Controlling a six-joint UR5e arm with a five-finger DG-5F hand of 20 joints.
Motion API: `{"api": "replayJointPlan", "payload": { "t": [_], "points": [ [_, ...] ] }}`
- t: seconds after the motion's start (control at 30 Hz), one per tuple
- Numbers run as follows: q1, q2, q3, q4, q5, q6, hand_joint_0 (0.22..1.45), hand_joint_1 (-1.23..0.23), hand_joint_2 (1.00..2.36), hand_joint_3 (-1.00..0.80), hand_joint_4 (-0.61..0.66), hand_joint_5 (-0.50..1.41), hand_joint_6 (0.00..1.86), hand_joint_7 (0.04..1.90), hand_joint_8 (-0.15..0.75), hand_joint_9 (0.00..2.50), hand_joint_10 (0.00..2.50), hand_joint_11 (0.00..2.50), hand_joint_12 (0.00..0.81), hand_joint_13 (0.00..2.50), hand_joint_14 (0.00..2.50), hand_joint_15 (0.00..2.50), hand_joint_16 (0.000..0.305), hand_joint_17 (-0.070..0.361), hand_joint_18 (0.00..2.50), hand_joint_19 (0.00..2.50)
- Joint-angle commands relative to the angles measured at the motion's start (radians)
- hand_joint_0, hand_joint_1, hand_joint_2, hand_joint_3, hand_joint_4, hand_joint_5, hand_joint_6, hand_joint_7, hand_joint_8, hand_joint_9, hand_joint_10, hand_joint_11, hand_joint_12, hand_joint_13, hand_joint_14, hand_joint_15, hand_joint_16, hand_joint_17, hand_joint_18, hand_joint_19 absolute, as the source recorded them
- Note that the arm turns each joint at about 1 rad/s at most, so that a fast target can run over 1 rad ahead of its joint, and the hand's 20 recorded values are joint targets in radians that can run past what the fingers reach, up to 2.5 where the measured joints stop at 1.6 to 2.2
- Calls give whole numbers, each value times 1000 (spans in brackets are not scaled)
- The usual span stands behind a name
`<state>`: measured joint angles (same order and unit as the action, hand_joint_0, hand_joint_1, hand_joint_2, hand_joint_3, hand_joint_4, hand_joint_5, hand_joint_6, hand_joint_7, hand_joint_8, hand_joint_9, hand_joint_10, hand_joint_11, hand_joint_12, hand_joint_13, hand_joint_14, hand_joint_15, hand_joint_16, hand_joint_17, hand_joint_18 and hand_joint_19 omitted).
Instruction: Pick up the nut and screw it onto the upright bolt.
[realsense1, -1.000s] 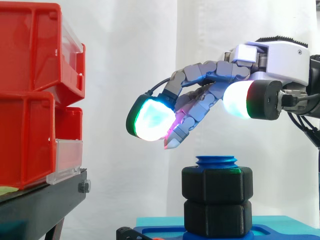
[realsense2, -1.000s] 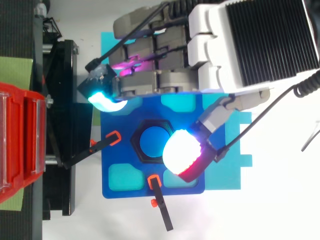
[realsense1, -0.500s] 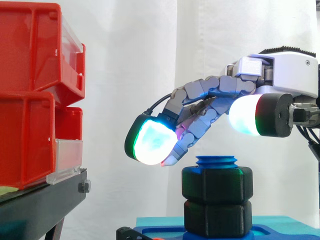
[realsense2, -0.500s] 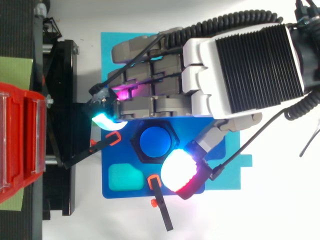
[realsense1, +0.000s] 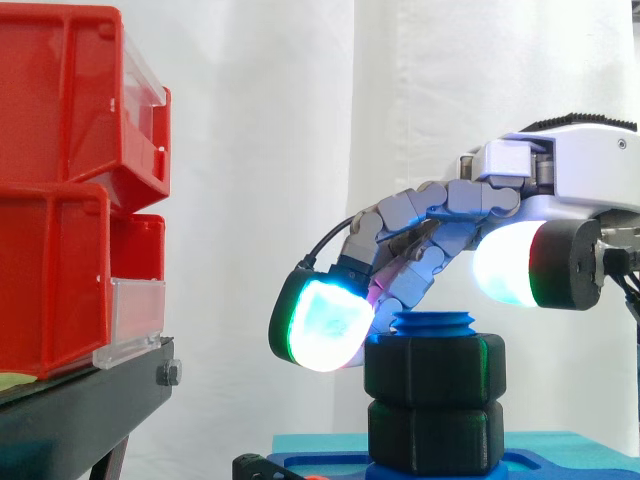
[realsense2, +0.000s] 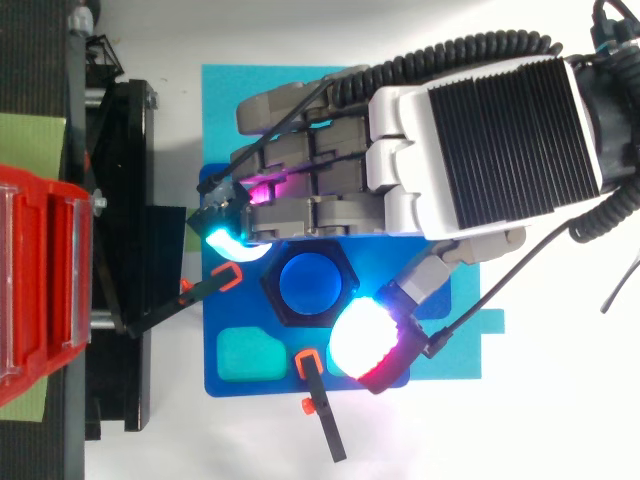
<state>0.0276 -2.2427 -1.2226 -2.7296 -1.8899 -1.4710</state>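
A blue upright bolt (realsense1: 433, 322) rises from a blue baseplate (realsense2: 240, 380). A black hex nut (realsense1: 435, 368) sits on the bolt just below its top, above a second black hex piece (realsense1: 435, 435). My hand (realsense1: 560, 170) hangs over the bolt, coming in from the right. Its bent fingers reach down on the nut's far left side, and one glowing fingertip (realsense1: 322, 325) is level with the nut's top edge. The thumb pad (realsense2: 362, 338) hovers by the nut's near right corner. I see a small gap between the pads and the nut; nothing is held.
Red bins (realsense1: 60, 180) are stacked on a black stand (realsense1: 80, 410) at the left. Two black clamps with orange tips (realsense2: 320, 420) (realsense2: 185, 298) hold the baseplate, which lies on a teal mat (realsense2: 230, 100).
My hand has come down and shifted over the bolt. The fingertips dropped from well above the nut to the level of its top, on both sides of it.
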Motion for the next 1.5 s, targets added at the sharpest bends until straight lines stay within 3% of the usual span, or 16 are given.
{"api": "replayJointPlan", "payload": {
  "t": [0.0, 0.37, 0.57, 0.87, 1.23, 1.47],
  "points": [
    [0, 0, 0, -15, 0, 0, 492, -176, 1000, -500, 180, -62, 503, 794, 189, 771, 0, 0, 198, 674, 0, 0, 27, 62, 351, 114],
    [-5, 0, 0, -25, 0, 0, 510, -194, 1000, -500, 235, -29, 505, 1061, 197, 820, 0, 0, 188, 721, 0, 0, 25, 56, 429, 158],
    [-9, 0, 0, -41, 0, 0, 520, -212, 1000, -500, 187, -4, 504, 1326, 208, 897, 0, 0, 173, 791, 0, 0, 23, 52, 519, 188],
    [-26, 0, 0, -45, -3, 0, 528, -227, 1000, -500, 116, 34, 503, 1559, 217, 1001, 0, 0, 158, 873, 0, 0, 22, 49, 637, 255],
    [-52, 0, 0, -19, -26, 1, 529, -228, 1000, -500, 70, 63, 502, 1606, 223, 1082, 0, 0, 146, 936, 0, 0, 21, 47, 704, 276],
    [-60, 2, 0, -13, -35, 1, 523, -226, 1000, -500, 137, 28, 504, 1471, 222, 1063, 0, 0, 153, 918, 0, 0, 22, 50, 674, 267]
  ]
}}
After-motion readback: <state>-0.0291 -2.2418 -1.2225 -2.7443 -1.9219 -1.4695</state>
